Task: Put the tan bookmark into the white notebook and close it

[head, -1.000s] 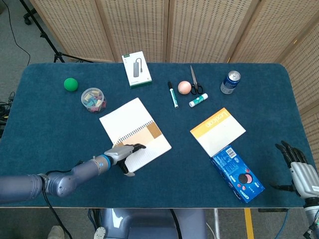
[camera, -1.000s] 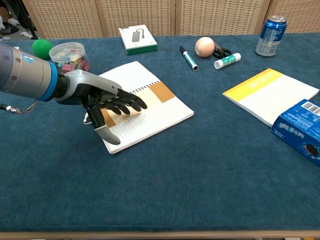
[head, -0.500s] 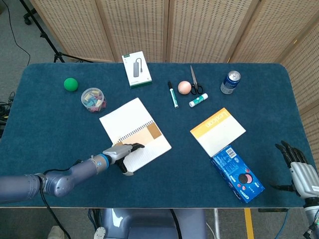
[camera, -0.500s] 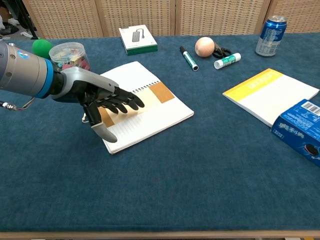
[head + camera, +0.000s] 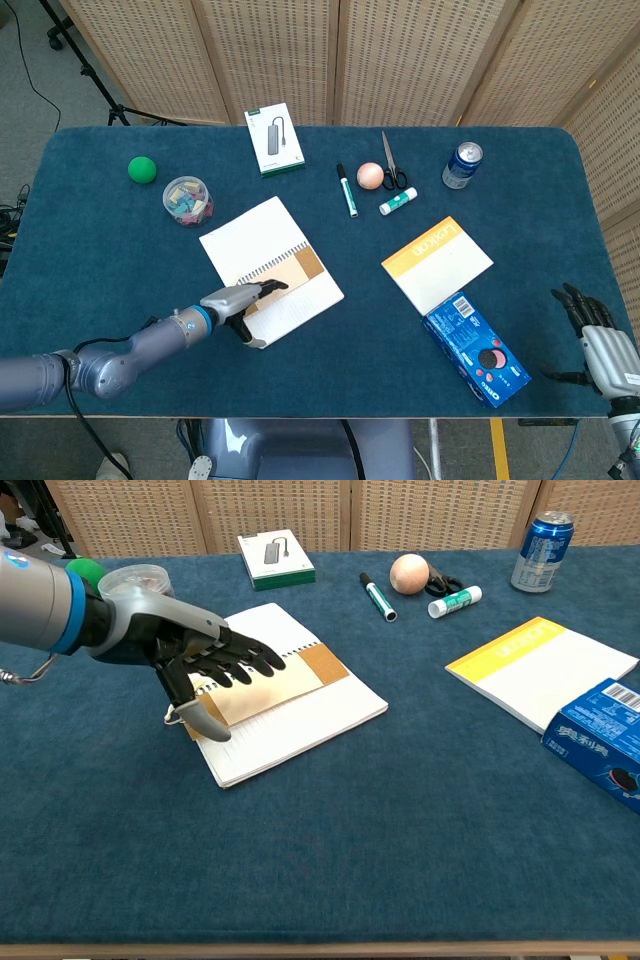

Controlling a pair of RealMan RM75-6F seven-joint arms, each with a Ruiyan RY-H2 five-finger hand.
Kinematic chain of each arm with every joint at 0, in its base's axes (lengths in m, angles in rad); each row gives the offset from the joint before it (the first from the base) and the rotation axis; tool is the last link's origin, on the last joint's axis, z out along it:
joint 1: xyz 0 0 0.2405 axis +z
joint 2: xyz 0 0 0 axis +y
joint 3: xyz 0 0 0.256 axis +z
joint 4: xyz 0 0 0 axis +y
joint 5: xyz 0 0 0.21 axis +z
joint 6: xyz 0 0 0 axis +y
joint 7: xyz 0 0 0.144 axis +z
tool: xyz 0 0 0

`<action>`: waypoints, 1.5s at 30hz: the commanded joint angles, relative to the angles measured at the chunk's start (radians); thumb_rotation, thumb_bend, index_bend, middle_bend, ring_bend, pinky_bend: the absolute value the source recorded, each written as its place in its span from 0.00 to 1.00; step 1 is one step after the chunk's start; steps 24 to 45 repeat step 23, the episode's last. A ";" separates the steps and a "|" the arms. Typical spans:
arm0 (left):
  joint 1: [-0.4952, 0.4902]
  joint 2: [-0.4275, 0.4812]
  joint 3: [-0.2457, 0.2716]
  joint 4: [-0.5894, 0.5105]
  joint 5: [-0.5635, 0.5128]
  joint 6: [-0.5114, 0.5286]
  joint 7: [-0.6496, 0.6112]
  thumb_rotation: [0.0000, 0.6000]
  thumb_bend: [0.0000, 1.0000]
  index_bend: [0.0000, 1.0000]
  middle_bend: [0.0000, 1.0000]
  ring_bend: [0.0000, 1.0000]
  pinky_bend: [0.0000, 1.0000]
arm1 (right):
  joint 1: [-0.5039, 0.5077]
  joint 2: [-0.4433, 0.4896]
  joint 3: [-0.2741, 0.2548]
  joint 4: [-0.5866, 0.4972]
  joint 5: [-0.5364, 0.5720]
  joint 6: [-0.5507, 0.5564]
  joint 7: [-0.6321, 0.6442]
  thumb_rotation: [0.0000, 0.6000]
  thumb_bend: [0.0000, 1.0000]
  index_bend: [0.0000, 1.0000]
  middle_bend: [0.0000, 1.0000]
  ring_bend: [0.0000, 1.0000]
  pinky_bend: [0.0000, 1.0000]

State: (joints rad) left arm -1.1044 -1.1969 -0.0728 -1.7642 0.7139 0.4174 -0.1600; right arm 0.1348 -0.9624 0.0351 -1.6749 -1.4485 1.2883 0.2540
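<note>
The white notebook point(image 5: 252, 240) point(image 5: 310, 718) lies open at the table's centre-left, spiral binding running across its middle. The tan bookmark point(image 5: 298, 269) point(image 5: 288, 684) lies flat on the open pages along the binding, its darker end pointing right. My left hand point(image 5: 238, 301) point(image 5: 196, 659) hovers over the notebook's near left corner with fingers spread and nothing held; whether it touches the page I cannot tell. My right hand point(image 5: 603, 346) stays at the table's near right edge, fingers apart and empty, seen only in the head view.
A yellow-edged notepad point(image 5: 437, 263) and a blue cookie box point(image 5: 477, 347) lie to the right. Along the back are a green ball point(image 5: 143, 169), a jar of clips point(image 5: 187, 199), an adapter box point(image 5: 274, 138), a marker point(image 5: 346, 190), a peach ball point(image 5: 370, 175), scissors point(image 5: 393, 165), a glue stick point(image 5: 398, 202) and a can point(image 5: 462, 165).
My left hand has risen a little and is still over the notebook. Notebook, bookmark and right hand have not moved.
</note>
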 commanded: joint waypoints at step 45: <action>0.693 0.036 0.188 0.047 0.566 1.135 0.183 1.00 0.00 0.00 0.00 0.00 0.00 | -0.017 -0.052 0.026 0.052 -0.027 0.091 0.027 1.00 0.00 0.00 0.00 0.00 0.00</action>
